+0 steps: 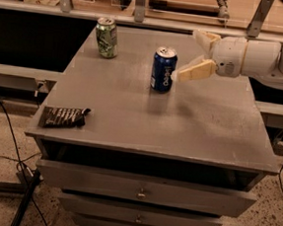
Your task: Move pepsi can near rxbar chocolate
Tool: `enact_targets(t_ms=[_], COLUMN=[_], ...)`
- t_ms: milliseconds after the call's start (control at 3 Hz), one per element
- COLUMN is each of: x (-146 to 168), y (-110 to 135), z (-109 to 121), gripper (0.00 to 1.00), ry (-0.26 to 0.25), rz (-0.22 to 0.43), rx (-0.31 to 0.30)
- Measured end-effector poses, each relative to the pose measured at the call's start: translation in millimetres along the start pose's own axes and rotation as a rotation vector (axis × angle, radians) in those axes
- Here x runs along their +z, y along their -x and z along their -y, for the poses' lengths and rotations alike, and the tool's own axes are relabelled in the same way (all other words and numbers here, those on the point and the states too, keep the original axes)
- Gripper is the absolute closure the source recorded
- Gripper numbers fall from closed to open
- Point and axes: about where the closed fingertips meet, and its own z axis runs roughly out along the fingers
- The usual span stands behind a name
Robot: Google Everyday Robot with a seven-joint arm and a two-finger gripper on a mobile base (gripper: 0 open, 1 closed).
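The dark blue pepsi can stands upright near the middle of the grey cabinet top. The rxbar chocolate, a flat dark wrapper, lies at the front left corner of the top. My gripper reaches in from the right, just right of the pepsi can and apart from it. Its two cream fingers are spread open and hold nothing.
A green-and-white can stands upright at the back left of the top. Metal posts and a shelf run along the back edge. Drawers sit below the front edge. Cables lie on the floor at the left.
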Motion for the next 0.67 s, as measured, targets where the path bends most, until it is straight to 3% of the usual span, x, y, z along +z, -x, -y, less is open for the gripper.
enact_targets(t_ms=[667], x=[25], y=[-14], z=[-7], gripper=[0.00], ry=[0.001], rz=[0.037], rx=[0.017])
